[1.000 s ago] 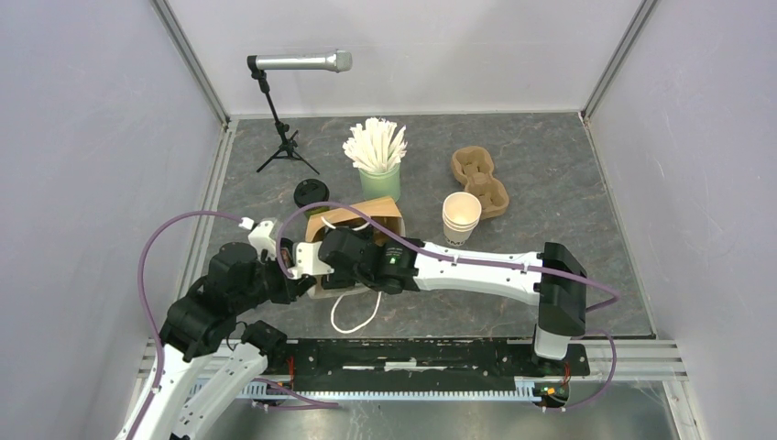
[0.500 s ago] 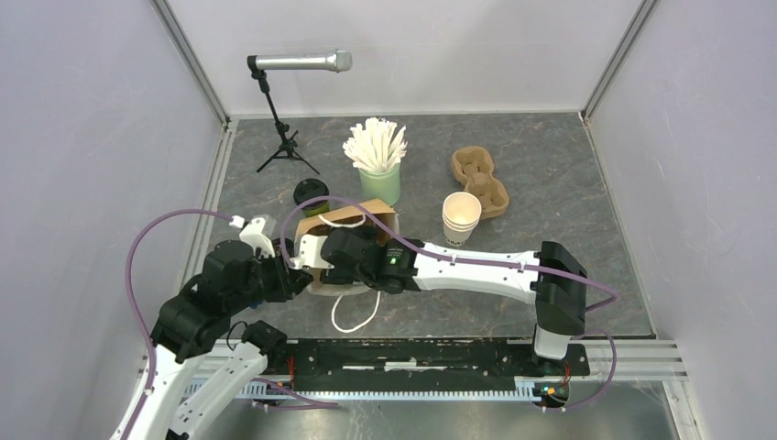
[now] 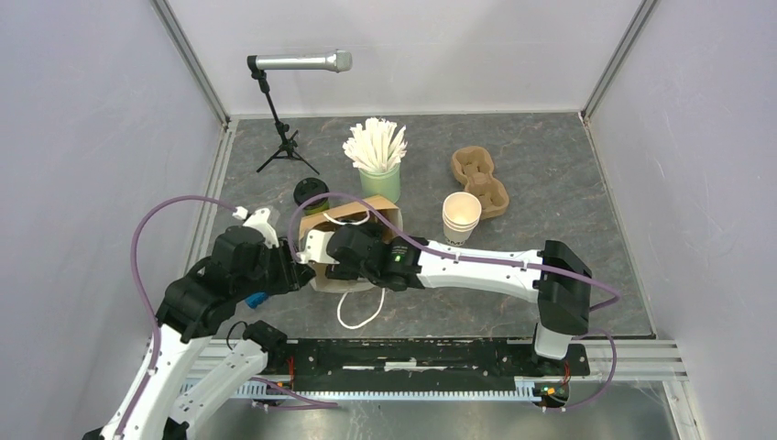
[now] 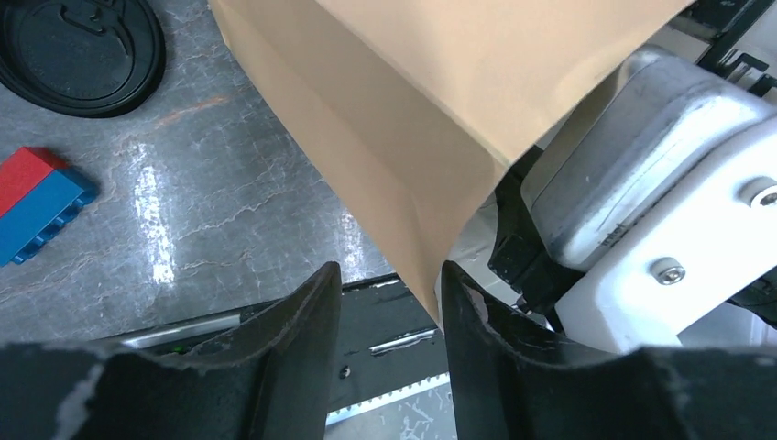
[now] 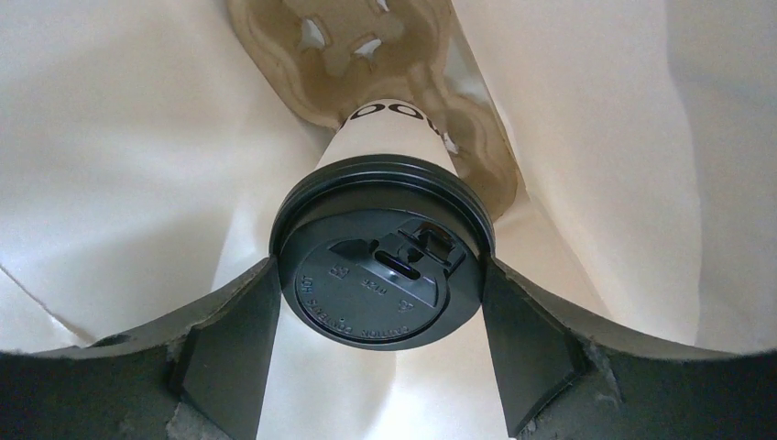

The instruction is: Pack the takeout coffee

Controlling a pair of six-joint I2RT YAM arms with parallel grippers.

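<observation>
Item: white cup [image 5: 385,142], dark print, black lid [image 5: 380,275]; takeout coffee, first of two.
Location: inside the brown paper bag [image 3: 376,211], its base at a pocket of the pulp carrier [image 5: 366,46] on the bag's bottom; whether it is fully seated cannot be told.
Second item: olive-green cup [image 3: 311,193], black-lidded, upright on the counter just behind the bag's left corner; not yet packed.
Right fingers [image 5: 229,357]: down in the bag's mouth, closed around the white cup at its lid, one touching each side.
Left fingers [image 4: 275,367]: parted; the edge of the bag's wall stands in the gap between them, not pinched.
Step, judged: setting the first coffee into the carrier.
Risk one: with the wall unpinched, the mouth may sag onto the right arm, and pulling that arm out could drag or tip the bag.
Risk two: a cup let go before it is seated would lean and could leak at the lid.
Risk three: the white handle loop [image 3: 352,327] lies loose by both arms and could snag.
Counter [image 3: 568,229]: dark grey, marbled stone look; also bears a mint-green cup of white sticks [image 3: 378,183], a stack of lidless cups [image 3: 461,215], a spare pulp carrier [image 3: 479,177], a microphone on a tripod [image 3: 298,62], and a blue-and-red block [image 4: 37,197].
Room: pale walls [image 3: 412,46] on three sides, metal frame posts [image 3: 188,60] at the rear corners.
</observation>
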